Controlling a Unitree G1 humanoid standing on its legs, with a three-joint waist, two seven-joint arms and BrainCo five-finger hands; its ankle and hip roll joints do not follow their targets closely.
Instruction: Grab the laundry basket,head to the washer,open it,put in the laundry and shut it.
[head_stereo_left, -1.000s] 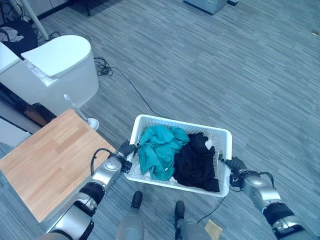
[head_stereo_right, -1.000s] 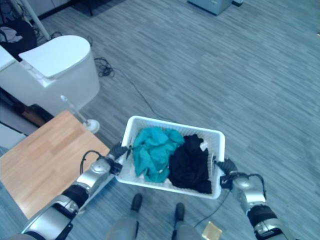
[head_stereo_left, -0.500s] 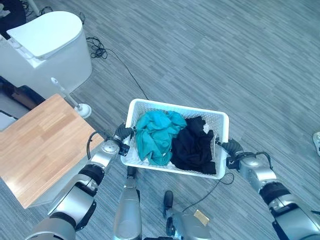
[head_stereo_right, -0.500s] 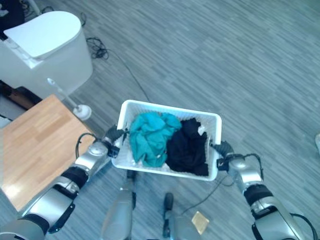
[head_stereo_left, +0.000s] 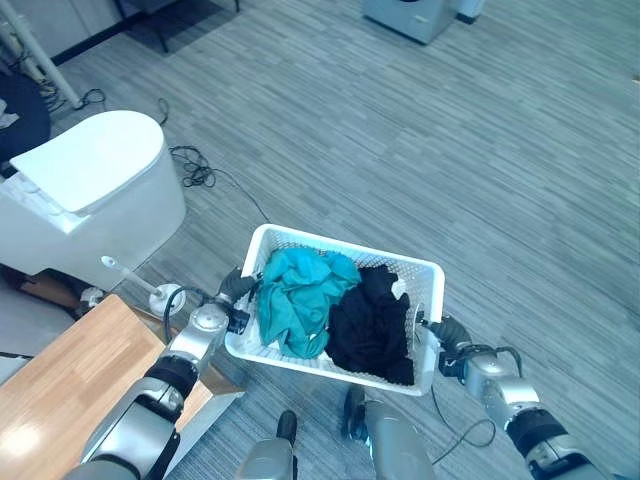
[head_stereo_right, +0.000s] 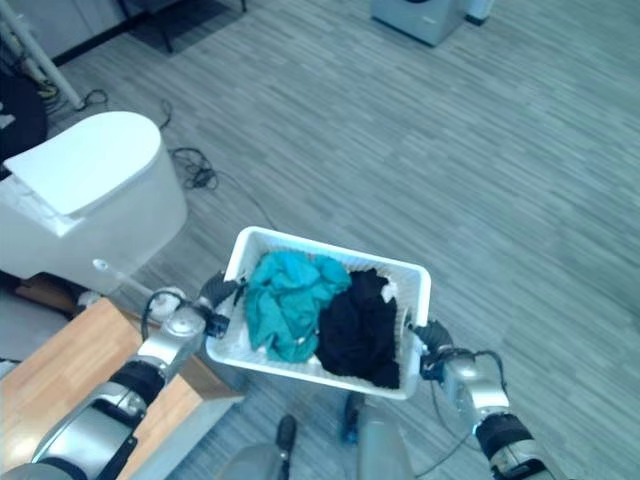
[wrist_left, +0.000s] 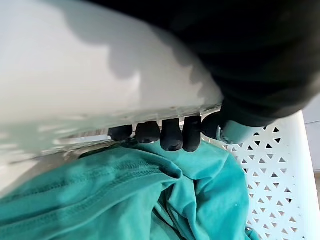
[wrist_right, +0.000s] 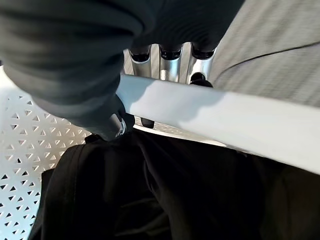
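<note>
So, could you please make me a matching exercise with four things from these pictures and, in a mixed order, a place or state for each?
Things:
1. teal garment
2. black garment
3. left hand
4. wooden table

Places or states:
A. curled on the laundry basket rim
B. beside the robot's left arm
C. basket half nearer the right hand
D. basket half nearer the left hand

Pairs: 1-D, 2-C, 3-A, 4-B

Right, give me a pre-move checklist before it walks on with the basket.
1. Left hand curled on the laundry basket rim: ok.
2. Right hand curled on the opposite rim: ok.
3. Basket off the floor, roughly level: ok.
4. Teal garment and black garment fully inside: ok.
5. Grey appliance across the floor is the washer: cannot tell.
6. Wooden table and toilet close on the left side: not ok, steer away.
</note>
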